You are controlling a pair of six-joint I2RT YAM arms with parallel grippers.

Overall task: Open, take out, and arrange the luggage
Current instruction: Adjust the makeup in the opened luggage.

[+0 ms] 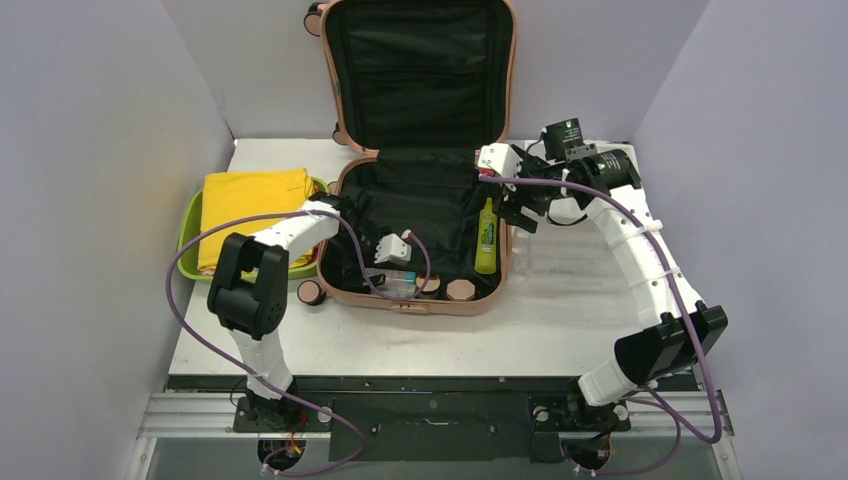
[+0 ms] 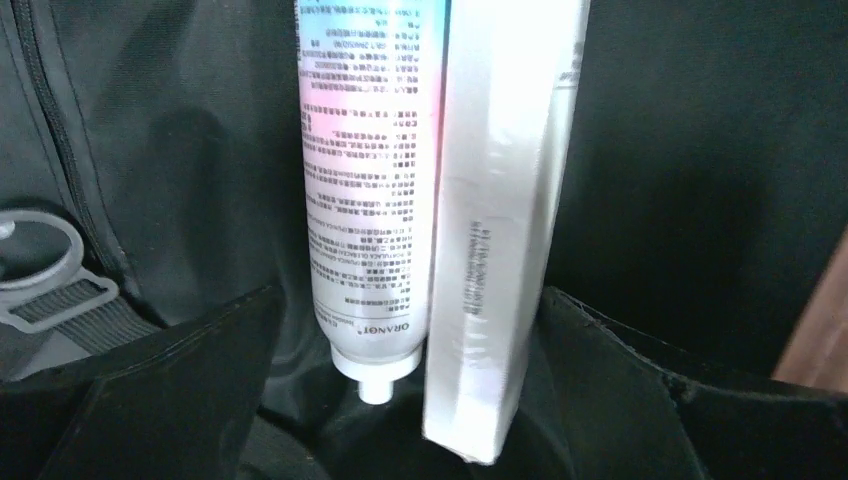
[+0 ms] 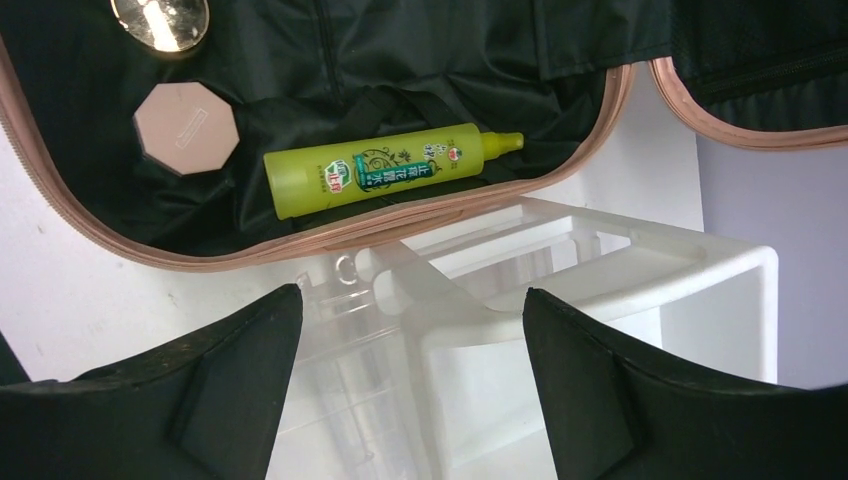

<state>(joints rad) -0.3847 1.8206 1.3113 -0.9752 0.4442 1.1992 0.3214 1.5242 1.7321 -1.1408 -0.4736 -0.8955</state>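
Note:
The salmon-pink luggage (image 1: pixel 437 303) lies open on the table, its lid (image 1: pixel 512 70) upright against the back wall, black lining showing. My left gripper (image 1: pixel 393 268) is inside it, jaws open on either side of a white tube (image 2: pixel 370 200) and a white wrapped box (image 2: pixel 495 260) lying on the lining (image 2: pixel 700 150). My right gripper (image 1: pixel 522 215) is open and empty over the white organizer (image 3: pixel 700 265), just right of the luggage rim (image 3: pixel 330 232). A lime-green bottle (image 1: pixel 487 237) lies in the luggage near that rim; it also shows in the right wrist view (image 3: pixel 380 170).
A pink octagonal jar (image 1: pixel 460 290) and a round gold-capped jar (image 3: pixel 160 18) lie in the luggage. A lime-green tub (image 1: pixel 191 222) with a folded yellow cloth (image 1: pixel 250 205) stands to the left. A small round item (image 1: pixel 312 292) sits by the luggage's front left corner.

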